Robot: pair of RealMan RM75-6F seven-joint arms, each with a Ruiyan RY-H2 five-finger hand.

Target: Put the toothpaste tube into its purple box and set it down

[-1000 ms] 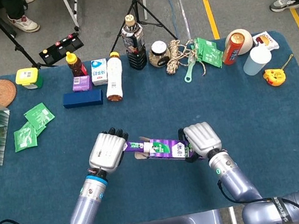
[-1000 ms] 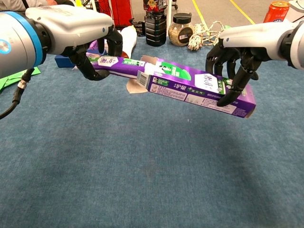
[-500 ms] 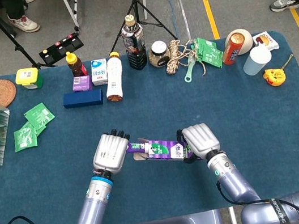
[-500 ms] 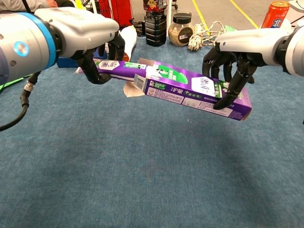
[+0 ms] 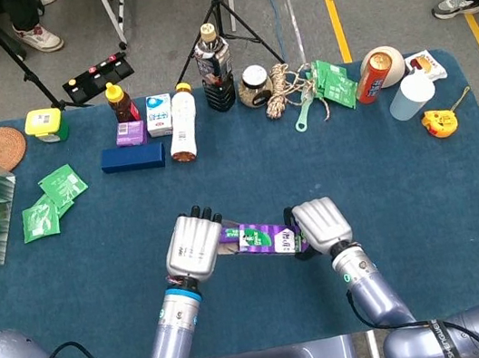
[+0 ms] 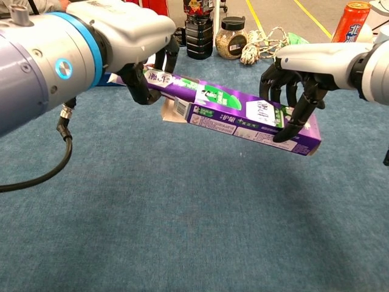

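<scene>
Closing in now: since the earlier frames the left robot hand [image 6: 143, 58] has travelled toward the centre, driving the toothpaste tube [image 6: 173, 80] deeper into the purple box [image 6: 252, 118], so far less tube shows outside the open flap. That left robot hand is wrapped round the tube's tail end, fingers curled over it. Over at centre right of the chest view, the right robot hand [image 6: 298, 91] clamps the box from above near its far end, fingertips pressed on the side panel. Both box and tube hang in the air above the blue desk [image 6: 182, 231], low centre in the head view, tilted down toward the right.

Handling, as I judge it: thin cardboard, light and easily crushed, so the grip belongs on the edges toward the closed end, where it is now. The tube looks soft and a bit slick; pushing from its crimped tail seems the right call, with the flap the likely snag.

Further out, along the upper edge of the head view, stand a dark bottle [image 5: 214, 68], a white bottle [image 5: 181, 122], a coil of rope [image 5: 284, 87] and a red can [image 5: 372, 76]. Green packets [image 5: 52, 201] lie at left. All well apart; nothing crowds the set-down patch below.
</scene>
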